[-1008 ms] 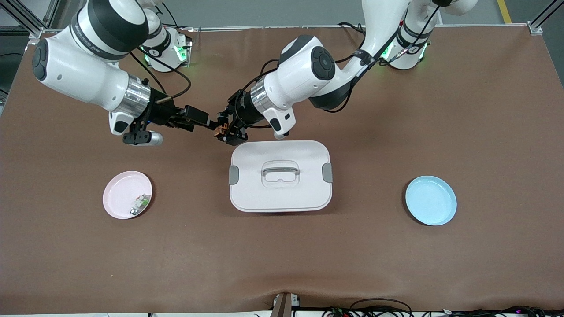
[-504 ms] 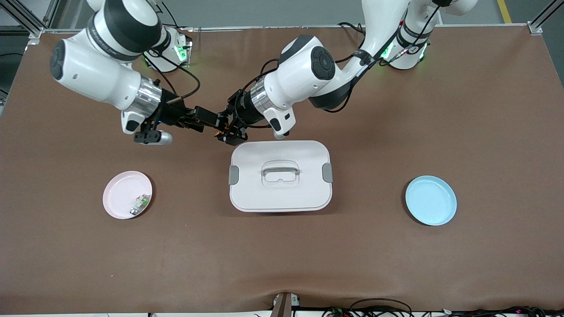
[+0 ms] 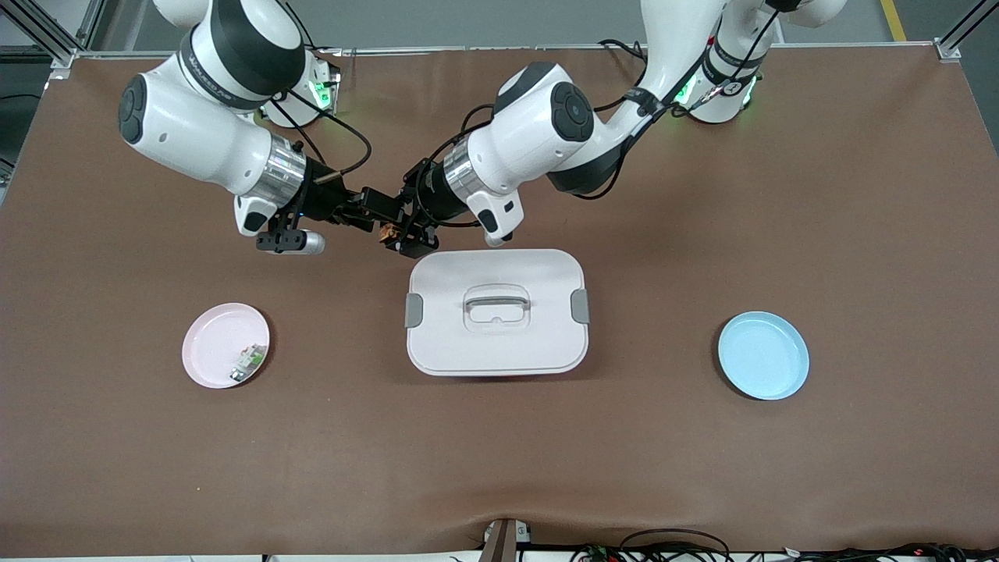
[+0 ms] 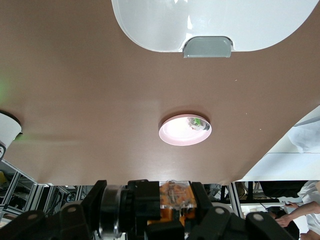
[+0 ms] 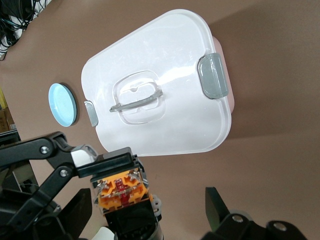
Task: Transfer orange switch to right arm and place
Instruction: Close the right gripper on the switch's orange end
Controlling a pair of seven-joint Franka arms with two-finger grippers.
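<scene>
Left gripper point(image 3: 396, 232) clamps the orange switch point(image 5: 121, 189) (orange-faced, black-bodied); right gripper point(image 3: 373, 212) gapes.

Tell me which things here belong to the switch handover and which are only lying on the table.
Job:
- orange switch, held in the shut left gripper
- right gripper, open, closing in on it

Lying about:
- white lidded box
- pink plate with small white-and-green part
- blue plate

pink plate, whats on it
On the pink plate, one small white-and-green part lies by the rim nearest the front camera. Nothing covers the plate.
</scene>
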